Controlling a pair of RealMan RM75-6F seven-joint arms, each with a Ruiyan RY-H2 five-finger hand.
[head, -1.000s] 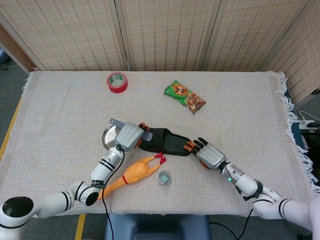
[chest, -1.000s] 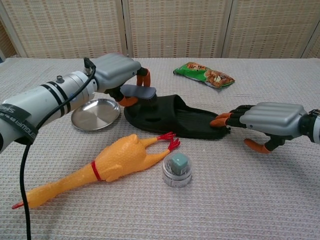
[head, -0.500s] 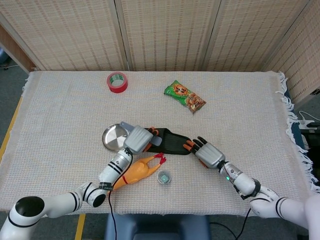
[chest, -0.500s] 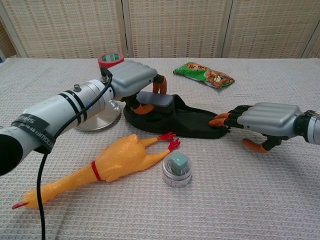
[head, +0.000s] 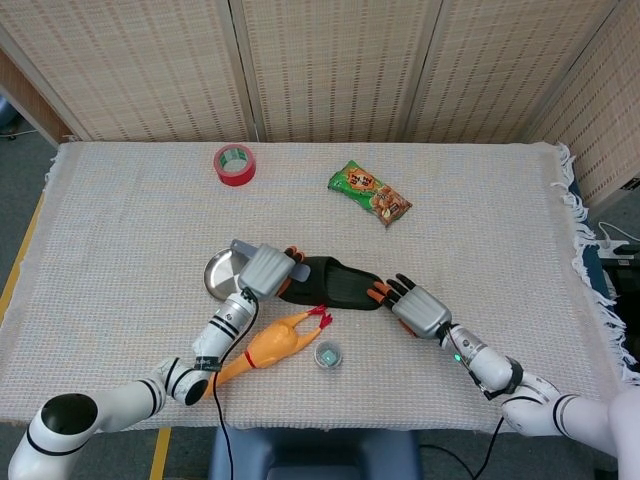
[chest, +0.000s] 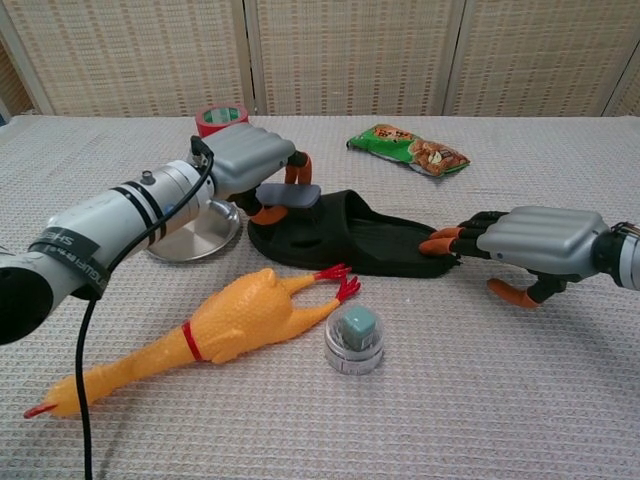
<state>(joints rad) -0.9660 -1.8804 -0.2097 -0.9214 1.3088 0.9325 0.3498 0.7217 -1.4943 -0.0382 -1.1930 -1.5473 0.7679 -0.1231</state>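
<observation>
Black slipper lies between left hand and right hand.

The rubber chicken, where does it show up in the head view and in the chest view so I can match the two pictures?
Head view: the rubber chicken lies low and left of centre, just below the black slipper.
Chest view: the rubber chicken lies lower left, in front of the black slipper.
Shared landmark: the small clear container sits right beside the chicken's red feet in both views.
</observation>
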